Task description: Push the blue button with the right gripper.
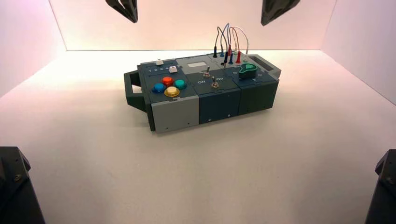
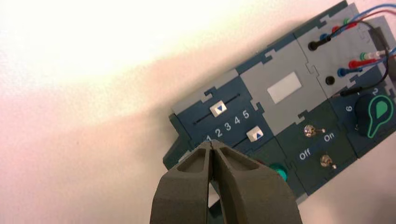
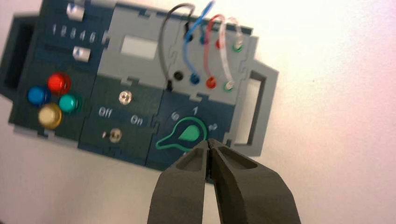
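Blue button work belongs to the right gripper, whose two fingers are pressed together into a single point, holding nothing. In its own wrist view that tip hangs above the box near the teal teardrop knob, apart from the box surface and well away from the coloured buttons at the opposite end. In the high view the right gripper shows only as a dark shape at the far edge of the desk, raised above it.

The blue button sits in a cluster of four round domed buttons at the left end of the box top, toward its front edge. It is the leftmost of the four; the red button lies behind it, the teal-green button to its right, the yellow button nearest the front edge. Nothing touches it.

Between cluster and knob stand two small toggle switches beside the lettering Off and On. Behind the knob, looping wires plug into sockets.

The left gripper, fingers likewise closed together and empty, hovers over the left end of the box near two sliders and numerals.
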You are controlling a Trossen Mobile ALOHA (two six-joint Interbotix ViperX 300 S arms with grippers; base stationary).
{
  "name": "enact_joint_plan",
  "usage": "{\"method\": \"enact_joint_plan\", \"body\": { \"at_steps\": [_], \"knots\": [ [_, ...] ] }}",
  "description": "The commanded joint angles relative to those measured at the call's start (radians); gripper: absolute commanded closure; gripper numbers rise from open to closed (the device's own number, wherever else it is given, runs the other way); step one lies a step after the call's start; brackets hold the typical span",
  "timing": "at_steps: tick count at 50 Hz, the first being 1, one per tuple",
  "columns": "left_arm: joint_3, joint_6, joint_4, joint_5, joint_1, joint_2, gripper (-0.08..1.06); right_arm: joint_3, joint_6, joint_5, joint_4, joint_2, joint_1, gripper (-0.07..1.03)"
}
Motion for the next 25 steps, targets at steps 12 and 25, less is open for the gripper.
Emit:
{"method": "enact_joint_plan", "body": {
  "at_steps": [12,25],
  "knots": [
    [-0.04,0.021,-0.009,0.02,0.006,0.023,1.01,-0.1,0.041,0.118,-0.037,-0.046,0.175,0.98],
    [-0.041,0.19,-0.051,0.018,0.006,-0.002,1.01,-0.112,0.035,0.132,0.002,-0.046,0.287,0.98]
  ]
}}
